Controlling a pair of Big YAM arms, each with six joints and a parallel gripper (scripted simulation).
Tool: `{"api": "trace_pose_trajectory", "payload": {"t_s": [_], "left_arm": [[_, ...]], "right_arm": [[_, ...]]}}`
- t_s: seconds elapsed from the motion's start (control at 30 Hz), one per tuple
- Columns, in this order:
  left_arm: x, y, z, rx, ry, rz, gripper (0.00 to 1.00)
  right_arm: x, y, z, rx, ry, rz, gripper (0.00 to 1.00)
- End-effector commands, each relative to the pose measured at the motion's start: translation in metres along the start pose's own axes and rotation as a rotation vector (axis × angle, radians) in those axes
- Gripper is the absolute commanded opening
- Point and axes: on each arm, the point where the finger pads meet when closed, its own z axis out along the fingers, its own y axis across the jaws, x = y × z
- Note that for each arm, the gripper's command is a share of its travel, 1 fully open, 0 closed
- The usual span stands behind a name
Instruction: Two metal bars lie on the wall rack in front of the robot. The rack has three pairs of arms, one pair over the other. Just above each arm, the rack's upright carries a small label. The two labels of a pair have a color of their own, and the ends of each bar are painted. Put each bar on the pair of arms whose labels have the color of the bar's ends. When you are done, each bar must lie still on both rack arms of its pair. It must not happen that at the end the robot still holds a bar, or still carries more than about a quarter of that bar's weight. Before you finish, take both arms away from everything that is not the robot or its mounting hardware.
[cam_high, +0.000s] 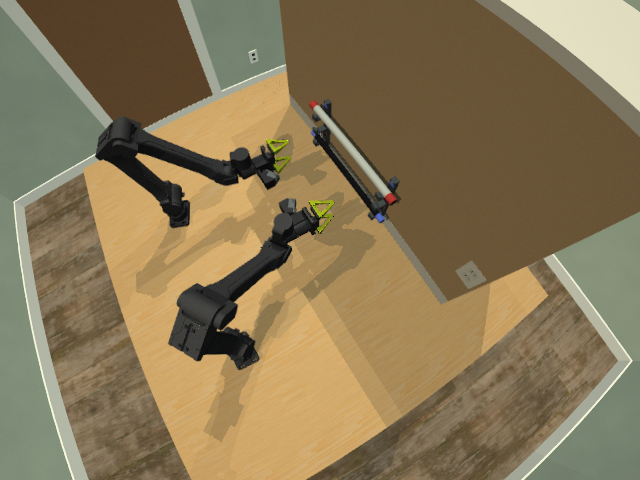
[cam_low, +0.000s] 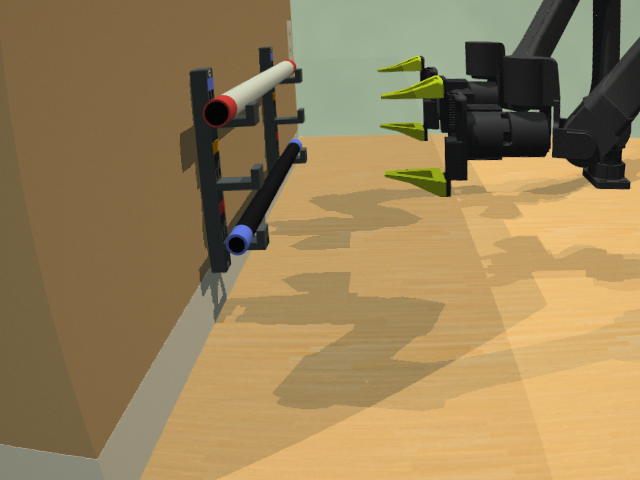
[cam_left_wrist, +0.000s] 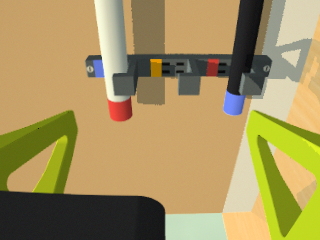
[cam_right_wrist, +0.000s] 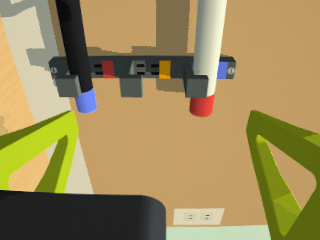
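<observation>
A white bar (cam_high: 354, 152) (cam_low: 258, 85) (cam_left_wrist: 112, 40) with red ends lies on the rack's top arms, whose labels (cam_low: 209, 84) (cam_left_wrist: 98, 68) are blue. A black bar (cam_low: 271, 188) (cam_left_wrist: 243, 50) (cam_right_wrist: 75, 45) with blue ends lies on the bottom arms, under red labels (cam_low: 222, 207) (cam_left_wrist: 213, 67) (cam_right_wrist: 107, 69). The middle arms (cam_low: 237, 182) (cam_left_wrist: 189, 84) (cam_right_wrist: 131, 86), under orange labels (cam_left_wrist: 156, 67) (cam_right_wrist: 165, 69), hold nothing. My left gripper (cam_high: 288, 150) (cam_low: 383, 135) (cam_left_wrist: 162, 120) is open, short of the bars' left ends. My right gripper (cam_high: 332, 210) (cam_right_wrist: 162, 120) is open, short of their right ends.
The rack's uprights (cam_low: 205, 155) stand against a brown wall (cam_high: 465, 129) (cam_low: 103, 206) that rises from the wooden table top (cam_high: 351, 320). An outlet (cam_high: 470, 274) (cam_right_wrist: 198, 216) is on the wall beyond the rack's right end. Free air lies between both grippers and the rack.
</observation>
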Motion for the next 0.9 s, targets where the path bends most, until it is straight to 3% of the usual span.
{"api": "trace_pose_trajectory", "payload": {"t_s": [0.0,0.87], "left_arm": [[0.0042,0.0195,0.0157,-0.055,0.019,-0.014,1.00],[0.0029,0.0259,0.0198,-0.068,0.020,-0.019,1.00]], "right_arm": [[-0.0140,-0.0354,0.0106,0.073,-0.008,0.048,1.00],[-0.0143,-0.0373,0.0106,0.078,-0.009,0.052,1.00]]}}
